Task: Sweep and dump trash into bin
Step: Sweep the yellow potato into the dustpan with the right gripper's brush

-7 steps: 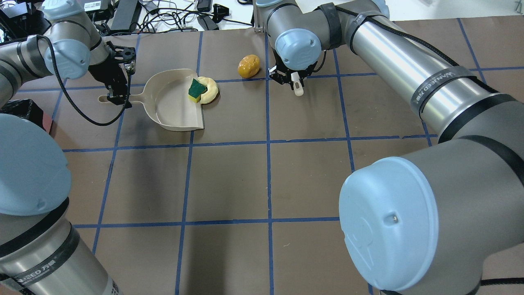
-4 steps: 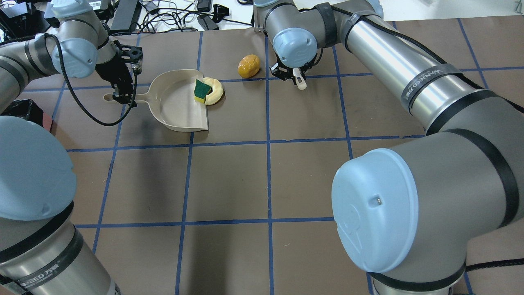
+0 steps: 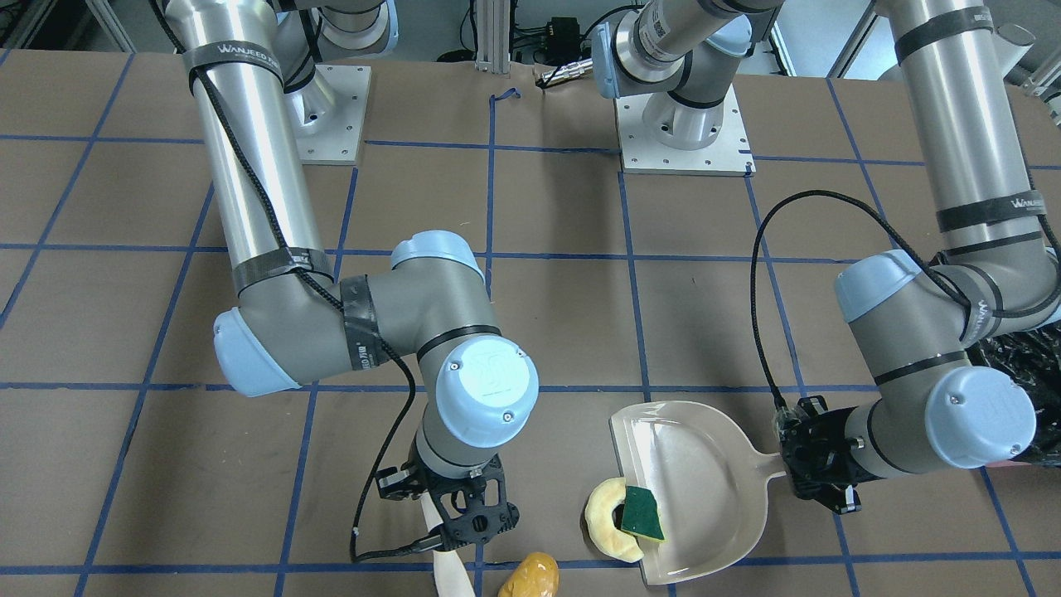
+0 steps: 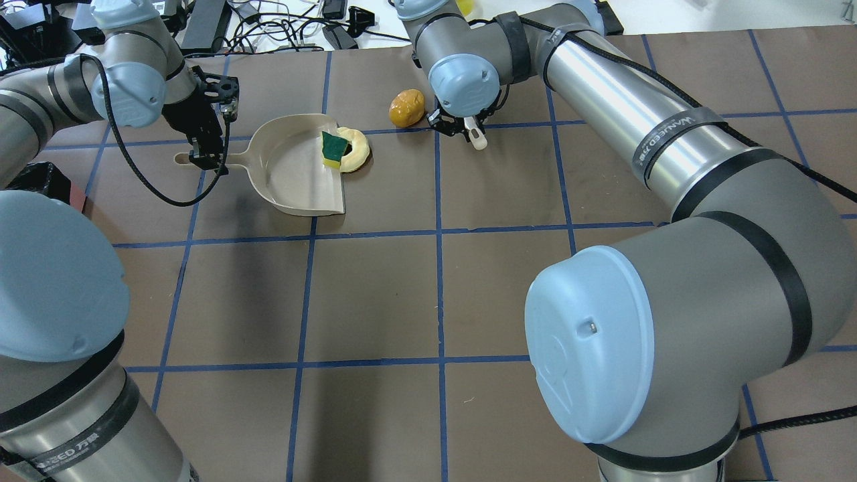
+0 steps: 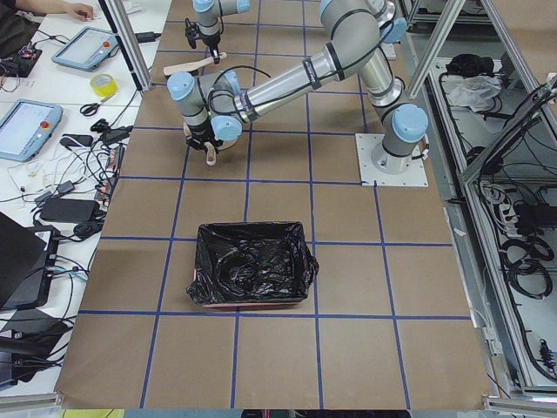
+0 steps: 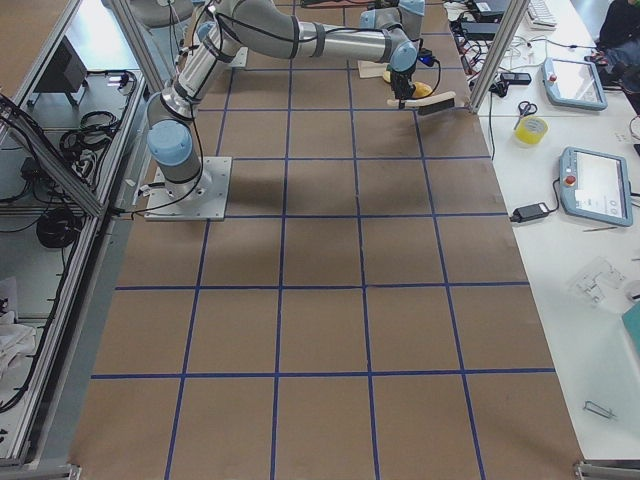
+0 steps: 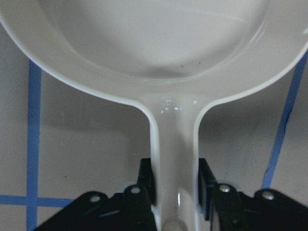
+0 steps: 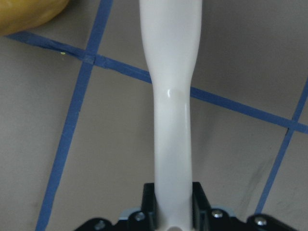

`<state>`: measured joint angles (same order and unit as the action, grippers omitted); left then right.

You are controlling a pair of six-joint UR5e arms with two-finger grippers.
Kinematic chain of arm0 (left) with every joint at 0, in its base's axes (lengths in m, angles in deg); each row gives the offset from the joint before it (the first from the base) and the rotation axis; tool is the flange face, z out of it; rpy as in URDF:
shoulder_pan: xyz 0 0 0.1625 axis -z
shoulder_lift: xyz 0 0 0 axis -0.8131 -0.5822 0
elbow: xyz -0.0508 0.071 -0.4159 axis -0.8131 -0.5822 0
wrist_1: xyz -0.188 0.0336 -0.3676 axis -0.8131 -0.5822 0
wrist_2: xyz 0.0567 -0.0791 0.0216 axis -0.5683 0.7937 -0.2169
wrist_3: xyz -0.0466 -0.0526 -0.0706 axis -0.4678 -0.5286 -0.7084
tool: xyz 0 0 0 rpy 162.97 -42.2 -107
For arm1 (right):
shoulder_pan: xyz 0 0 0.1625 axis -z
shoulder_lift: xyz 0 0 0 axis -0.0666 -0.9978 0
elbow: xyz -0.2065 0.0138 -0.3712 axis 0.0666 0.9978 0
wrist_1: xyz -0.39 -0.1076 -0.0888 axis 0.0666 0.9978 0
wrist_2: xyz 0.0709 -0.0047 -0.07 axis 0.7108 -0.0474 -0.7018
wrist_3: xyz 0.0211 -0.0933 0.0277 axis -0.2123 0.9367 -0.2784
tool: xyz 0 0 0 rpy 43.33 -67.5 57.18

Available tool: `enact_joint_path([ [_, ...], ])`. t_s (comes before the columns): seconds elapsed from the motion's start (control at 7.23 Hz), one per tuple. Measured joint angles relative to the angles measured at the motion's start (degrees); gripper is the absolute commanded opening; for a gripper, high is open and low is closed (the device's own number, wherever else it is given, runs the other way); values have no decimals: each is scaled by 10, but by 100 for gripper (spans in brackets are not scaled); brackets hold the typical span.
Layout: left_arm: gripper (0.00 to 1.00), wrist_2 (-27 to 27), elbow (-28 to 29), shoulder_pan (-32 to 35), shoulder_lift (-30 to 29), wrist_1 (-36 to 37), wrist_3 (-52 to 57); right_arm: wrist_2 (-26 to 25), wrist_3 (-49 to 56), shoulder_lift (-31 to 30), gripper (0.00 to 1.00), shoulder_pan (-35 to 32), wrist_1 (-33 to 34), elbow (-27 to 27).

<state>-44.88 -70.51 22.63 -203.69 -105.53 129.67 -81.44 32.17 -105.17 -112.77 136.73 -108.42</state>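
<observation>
My left gripper (image 4: 204,157) is shut on the handle of the beige dustpan (image 4: 294,167), seen close in the left wrist view (image 7: 175,178). At the pan's open lip a green-and-yellow sponge piece (image 4: 331,150) leans on a pale cream crescent (image 4: 356,152). The crescent lies mostly on the table. A glossy yellow-orange lump (image 4: 407,107) sits further right, apart from the pan. Just right of it, my right gripper (image 4: 462,127) is shut on a white brush handle (image 8: 171,96). The black-lined pink bin (image 5: 252,274) stands near the table's left end.
Cables, tablets and a tape roll (image 5: 103,84) lie on the white bench beyond the table's far edge. Both arm bases (image 3: 680,124) are bolted to the near side of the brown, blue-gridded table (image 4: 375,294).
The left gripper has pushed the dustpan rightward, carrying the sponge and crescent toward the yellow lump. The right gripper with the brush has moved left, closer to the lump.
</observation>
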Motion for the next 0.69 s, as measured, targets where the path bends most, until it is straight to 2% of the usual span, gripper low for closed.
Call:
enact_joint_path([
  [0.28,0,0,0,2,-1,0,0,11,-46,5,0,-36,0,0],
  [0.69,0,1,-1,3,-1,0,0,74,-154,5,0,-76,4,-1],
])
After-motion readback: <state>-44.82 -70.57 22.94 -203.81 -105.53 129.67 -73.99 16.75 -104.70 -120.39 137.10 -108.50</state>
